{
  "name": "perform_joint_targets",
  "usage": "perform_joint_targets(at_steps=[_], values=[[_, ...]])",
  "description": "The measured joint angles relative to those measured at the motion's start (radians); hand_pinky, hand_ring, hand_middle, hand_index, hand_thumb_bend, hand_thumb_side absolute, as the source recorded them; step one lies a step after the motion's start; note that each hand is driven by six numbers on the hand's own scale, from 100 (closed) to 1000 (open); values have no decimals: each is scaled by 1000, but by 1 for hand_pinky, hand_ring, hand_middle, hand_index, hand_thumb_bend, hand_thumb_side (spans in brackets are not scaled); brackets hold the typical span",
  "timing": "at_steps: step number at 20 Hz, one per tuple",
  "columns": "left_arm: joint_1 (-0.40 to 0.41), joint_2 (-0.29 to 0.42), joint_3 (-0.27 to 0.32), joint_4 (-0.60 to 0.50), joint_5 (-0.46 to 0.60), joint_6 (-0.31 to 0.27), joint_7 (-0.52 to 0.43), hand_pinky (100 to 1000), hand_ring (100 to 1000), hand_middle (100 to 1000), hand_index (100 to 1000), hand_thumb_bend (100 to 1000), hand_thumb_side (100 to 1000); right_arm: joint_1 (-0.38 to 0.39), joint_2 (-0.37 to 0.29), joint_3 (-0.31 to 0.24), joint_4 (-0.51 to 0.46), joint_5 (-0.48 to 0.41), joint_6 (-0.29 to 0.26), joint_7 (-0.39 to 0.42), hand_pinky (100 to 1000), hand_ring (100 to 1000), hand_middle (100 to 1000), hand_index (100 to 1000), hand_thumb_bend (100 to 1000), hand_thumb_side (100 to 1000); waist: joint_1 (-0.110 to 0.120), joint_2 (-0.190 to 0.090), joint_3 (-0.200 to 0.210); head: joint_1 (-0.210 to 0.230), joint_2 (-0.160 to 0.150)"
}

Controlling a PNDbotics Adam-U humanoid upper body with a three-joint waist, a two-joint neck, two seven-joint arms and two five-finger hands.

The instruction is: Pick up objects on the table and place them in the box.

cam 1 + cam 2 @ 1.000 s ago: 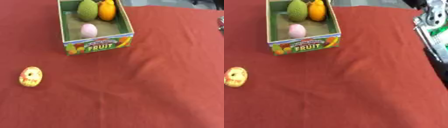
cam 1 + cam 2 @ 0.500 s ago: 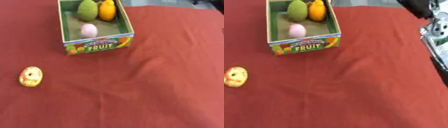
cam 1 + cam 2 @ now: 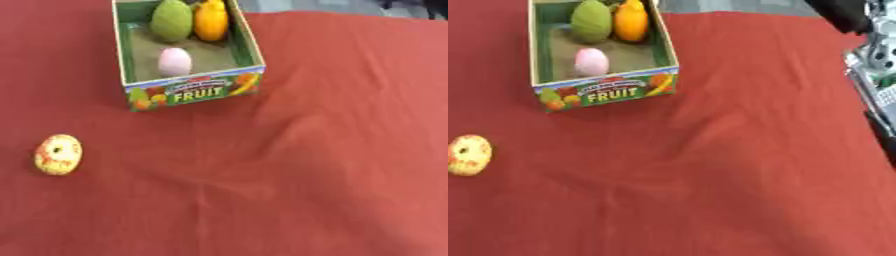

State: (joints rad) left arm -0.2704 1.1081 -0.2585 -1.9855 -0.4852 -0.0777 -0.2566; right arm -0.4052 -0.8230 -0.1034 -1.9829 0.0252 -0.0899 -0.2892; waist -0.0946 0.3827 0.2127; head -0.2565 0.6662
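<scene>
I can't see either hand in my feeds; only a black and silver bit of the rt arm (image 3: 866,30) shows at the upper rt corner of the rt eye view, so I can't tell how the fingers stand.

Nearest task item left out: a small round yellow piece w/ red marks and a dark dimple on top, apple-shaped (image 3: 58,154), lying alone on the cloth at the left, well apart from the box.

The box (image 3: 191,93) is cardboard, green inside, w/ a printed fruit front reading "FRUIT". It sits at the far left-centre. Inside: a smooth pink egg-shaped item (image 3: 174,61) near the front, and a bumpy green fruit (image 3: 172,20) just beside an orange fruit (image 3: 211,21) at the back.

Surface: red tablecloth (image 3: 332,165), matte fabric, w/ soft wrinkles running diagonally near the middle. Greyish floor past the far edge.
</scene>
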Motion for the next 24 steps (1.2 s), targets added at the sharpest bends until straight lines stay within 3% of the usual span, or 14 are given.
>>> perform_joint_targets(at_steps=[11,24], values=[[-110,-5,-80,0,18,43,-75,903,962,878,927,471,620,1,5,12,-2,1,9,14,859,779,660,834,100,592,1,0,-4,10,0],[-268,-94,-124,0,63,137,-140,893,949,858,906,488,623,2,14,18,-2,1,19,24,859,777,657,832,100,597,14,0,-4,12,28]])
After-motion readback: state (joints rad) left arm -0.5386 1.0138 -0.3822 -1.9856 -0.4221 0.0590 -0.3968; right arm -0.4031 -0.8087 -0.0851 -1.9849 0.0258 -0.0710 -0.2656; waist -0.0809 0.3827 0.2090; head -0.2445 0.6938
